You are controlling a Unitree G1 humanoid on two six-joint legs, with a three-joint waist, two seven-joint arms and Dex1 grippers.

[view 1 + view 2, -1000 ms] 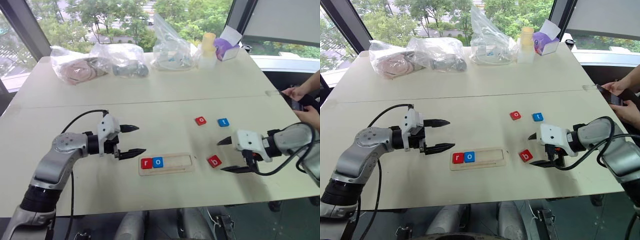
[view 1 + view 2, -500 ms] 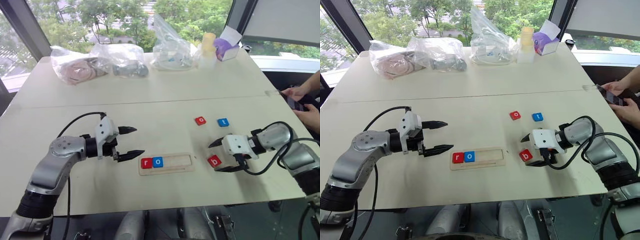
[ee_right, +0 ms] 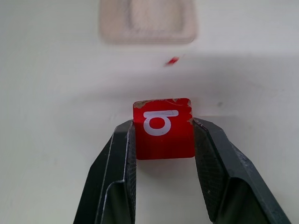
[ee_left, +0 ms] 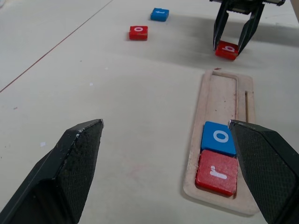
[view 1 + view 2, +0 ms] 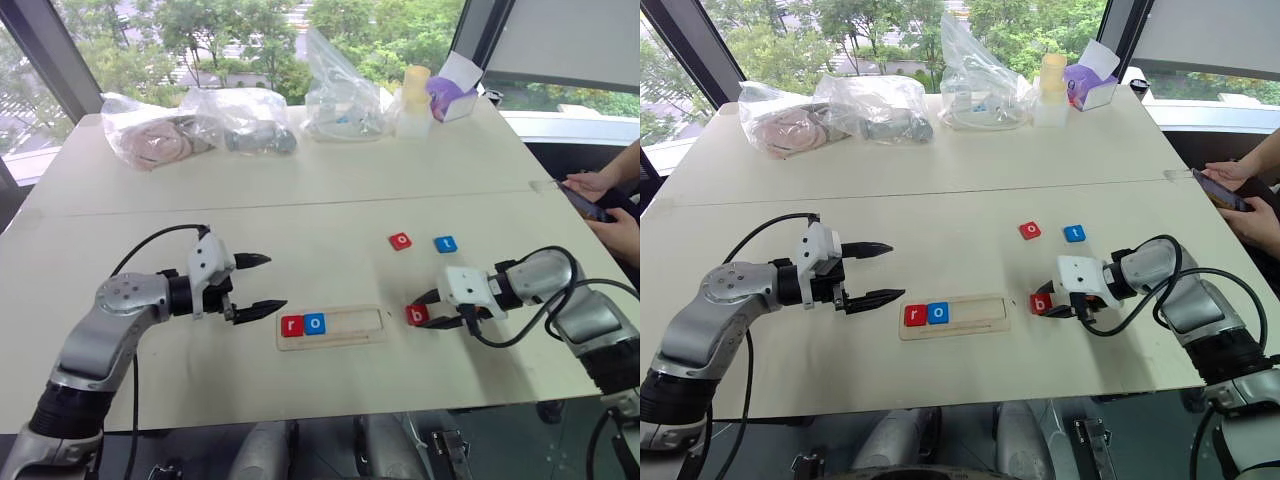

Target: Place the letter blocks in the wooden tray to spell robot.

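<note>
The right gripper (image 3: 163,140) has its fingers pinching the red b block (image 5: 417,314) on the bench, just off the wooden tray's (image 5: 372,337) right end, so the open slot lies at nine o'clock from the grip along the tray's long axis. Red r (image 5: 293,326) and blue o (image 5: 315,323) sit side by side at the tray's left end; red o (image 5: 400,241) and blue t (image 5: 446,244) wait loose at twelve o'clock of the b. The left gripper (image 5: 258,284) hovers at the tray's left end, fingers spread wide and empty, so I'd say the right arm owns this move.

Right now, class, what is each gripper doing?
Left gripper: open, holding nothing, beside the wooden tray.
Right gripper: shut on the red b block.
</note>
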